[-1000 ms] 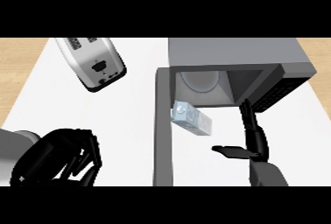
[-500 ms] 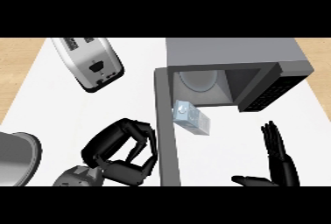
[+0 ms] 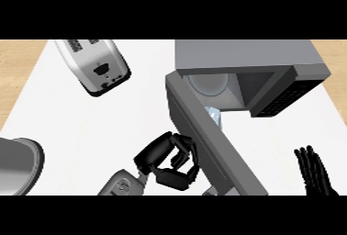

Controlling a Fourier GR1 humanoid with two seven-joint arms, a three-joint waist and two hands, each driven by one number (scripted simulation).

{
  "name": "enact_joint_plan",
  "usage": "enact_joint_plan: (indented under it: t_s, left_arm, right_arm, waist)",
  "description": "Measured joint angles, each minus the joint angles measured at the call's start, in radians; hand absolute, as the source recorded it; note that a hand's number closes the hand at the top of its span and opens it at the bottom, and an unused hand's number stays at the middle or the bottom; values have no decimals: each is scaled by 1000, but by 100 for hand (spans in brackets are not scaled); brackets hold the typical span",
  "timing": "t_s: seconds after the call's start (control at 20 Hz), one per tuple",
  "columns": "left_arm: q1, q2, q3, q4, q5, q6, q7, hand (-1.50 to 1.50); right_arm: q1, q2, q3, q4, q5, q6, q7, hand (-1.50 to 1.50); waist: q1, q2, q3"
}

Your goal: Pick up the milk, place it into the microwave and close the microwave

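Observation:
The grey microwave (image 3: 251, 59) stands at the upper right with its door (image 3: 210, 137) partly swung in across the opening. A pale blue milk carton (image 3: 213, 114) shows on the counter just in front of the opening, mostly hidden behind the door's edge. My left hand (image 3: 168, 159) is at the outer face of the door, fingers curled, touching or nearly touching it. At the lower right edge my right hand (image 3: 313, 172) rests open with fingers straight, away from the microwave.
A silver toaster (image 3: 95, 66) lies at the upper left of the white counter (image 3: 81, 124). A grey round pot (image 3: 17, 163) sits at the left edge. Wooden floor shows beyond the counter at the far left.
The door has swung further across the opening, hiding most of the milk. My left hand moved up and right against the door. My right hand drew back to the lower right.

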Motion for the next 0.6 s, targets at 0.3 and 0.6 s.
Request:
enact_joint_plan:
  t_s: [0.3,0.6]
  left_arm:
    - [-106,0,-160,219,134,239,-166,150]
    - [-227,1,-306,348,321,370,-187,150]
  right_arm:
    - [82,-11,20,-200,-68,61,60,-150]
    - [121,-41,25,-349,-114,102,129,-150]
  waist:
    - [-17,4,-1]
    - [-46,11,-2]
